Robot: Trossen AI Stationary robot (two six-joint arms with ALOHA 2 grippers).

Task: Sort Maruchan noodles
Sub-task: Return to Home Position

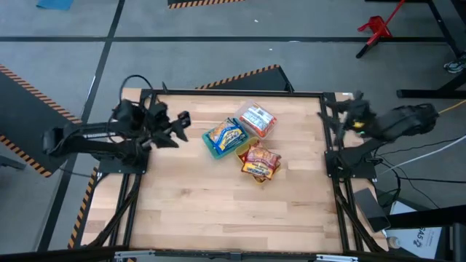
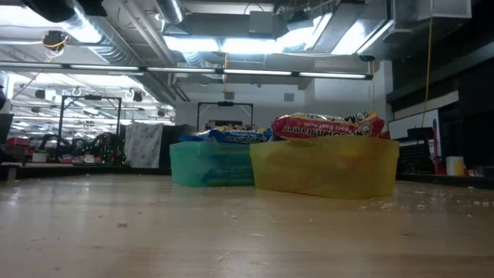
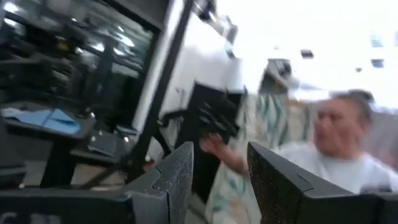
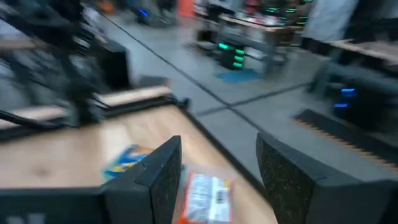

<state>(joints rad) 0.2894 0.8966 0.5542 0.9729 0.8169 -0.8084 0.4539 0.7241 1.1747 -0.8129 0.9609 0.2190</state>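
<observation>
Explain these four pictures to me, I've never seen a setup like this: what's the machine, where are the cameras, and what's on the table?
It is a robot with two dark arms at a wooden table. One picture looks straight down from above, one looks level across the tabletop, and two look out from the arms' wrists. In the middle stand three shallow tubs close together: a teal tub with blue-and-yellow noodle packets, a clear tub with red-and-white packets, and a yellow tub with orange-red packets. The left gripper and the right gripper, over the table's left and right sides, are both open and hold nothing. A blurred person shows in the room beyond the left arm's fingers.
</observation>
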